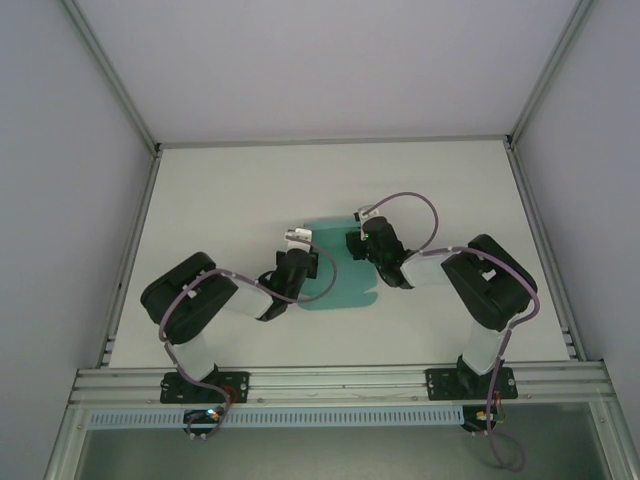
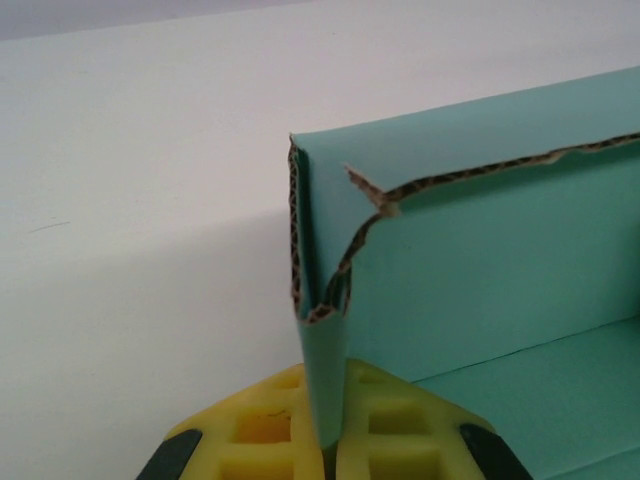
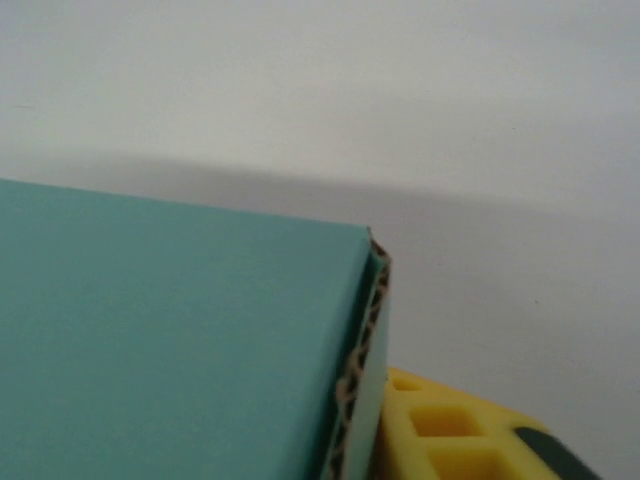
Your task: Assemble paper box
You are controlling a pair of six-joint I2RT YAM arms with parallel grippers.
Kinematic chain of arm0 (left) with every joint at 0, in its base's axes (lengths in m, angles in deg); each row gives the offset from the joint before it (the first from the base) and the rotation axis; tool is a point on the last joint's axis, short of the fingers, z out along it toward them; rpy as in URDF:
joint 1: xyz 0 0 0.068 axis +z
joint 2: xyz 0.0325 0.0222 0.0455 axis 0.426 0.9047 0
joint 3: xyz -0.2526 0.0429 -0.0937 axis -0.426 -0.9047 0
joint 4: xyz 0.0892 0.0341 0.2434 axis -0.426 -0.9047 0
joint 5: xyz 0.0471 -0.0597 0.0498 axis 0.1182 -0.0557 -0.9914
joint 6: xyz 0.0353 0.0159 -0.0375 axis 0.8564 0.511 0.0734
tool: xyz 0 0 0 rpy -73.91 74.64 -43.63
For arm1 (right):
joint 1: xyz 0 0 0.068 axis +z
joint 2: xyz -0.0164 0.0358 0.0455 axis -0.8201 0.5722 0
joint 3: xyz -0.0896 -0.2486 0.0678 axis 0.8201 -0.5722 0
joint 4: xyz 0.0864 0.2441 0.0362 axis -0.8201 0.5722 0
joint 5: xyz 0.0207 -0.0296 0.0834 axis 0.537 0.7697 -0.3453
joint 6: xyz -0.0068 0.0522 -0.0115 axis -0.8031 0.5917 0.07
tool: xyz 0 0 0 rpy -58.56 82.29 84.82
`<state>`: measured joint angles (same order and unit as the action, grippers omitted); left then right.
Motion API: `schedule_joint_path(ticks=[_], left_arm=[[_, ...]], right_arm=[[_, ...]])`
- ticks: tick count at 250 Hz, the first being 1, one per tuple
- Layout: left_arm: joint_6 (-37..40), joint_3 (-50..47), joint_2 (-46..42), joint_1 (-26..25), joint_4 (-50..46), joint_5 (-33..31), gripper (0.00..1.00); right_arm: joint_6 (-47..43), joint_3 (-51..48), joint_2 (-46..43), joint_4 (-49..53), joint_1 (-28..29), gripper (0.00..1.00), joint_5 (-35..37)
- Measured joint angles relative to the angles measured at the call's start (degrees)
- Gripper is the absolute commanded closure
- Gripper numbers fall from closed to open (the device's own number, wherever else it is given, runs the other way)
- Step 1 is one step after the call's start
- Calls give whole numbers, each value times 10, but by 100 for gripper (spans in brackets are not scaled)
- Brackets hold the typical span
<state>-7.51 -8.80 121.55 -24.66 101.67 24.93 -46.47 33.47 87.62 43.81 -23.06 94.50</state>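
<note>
Now, left end effector (image 2: 325, 445) pinches the box (image 2: 480, 280) wall; right end effector (image 1: 356, 243), can't tell its grip. Pull unevenly and that ragged corner (image 2: 365, 195) could tear.

There is one paper box (image 1: 342, 285), made of teal card. It lies on one white table (image 1: 230, 190). I count two robot arms, the left arm (image 1: 200, 300) and the right arm (image 1: 485, 280). Each has one gripper, so there are two: the left gripper (image 2: 325, 445) and the right gripper (image 1: 358, 245). The left wrist view shows two yellow fingers (image 2: 265, 425); the right wrist view shows one yellow finger (image 3: 440, 430). There are two purple cables (image 1: 425, 205), one on each arm. One metal rail (image 1: 340, 380) carries two bases (image 1: 205, 385).
</note>
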Motion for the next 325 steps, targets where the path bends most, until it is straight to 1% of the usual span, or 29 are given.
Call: schedule_joint_path(ticks=[14,48,75,90,121,141,160,175,192,246,275,301,325], left_arm=[[-2,2,0,1,-2,-3,100],[-9,11,-1,1,-17,-8,100],[-24,22,-1,1,-38,-13,100],[-35,26,-1,0,-45,-13,100],[-51,30,0,-4,-50,-10,100],[-57,36,6,-8,-48,-1,100],[-61,42,12,-10,-45,7,100],[-63,44,13,-12,-44,13,100],[-63,44,13,-12,-44,15,100],[-76,43,13,-10,-46,6,100],[-82,43,13,-10,-47,2,100],[-84,43,13,-10,-47,2,100],[-84,43,13,-10,-47,4,100]], right_arm=[[-1,1,0,2,0,100,4],[0,13,0,27,3,100,23],[21,37,0,81,16,100,70],[47,58,0,131,29,100,109],[134,105,0,248,59,100,196],[188,129,3,313,68,100,236],[229,144,11,349,72,100,264],[242,146,14,357,73,100,276],[232,146,19,349,75,100,288],[132,154,44,302,83,100,333],[102,144,47,274,87,100,346],[121,142,48,278,88,100,348],[189,170,51,343,88,100,347]])
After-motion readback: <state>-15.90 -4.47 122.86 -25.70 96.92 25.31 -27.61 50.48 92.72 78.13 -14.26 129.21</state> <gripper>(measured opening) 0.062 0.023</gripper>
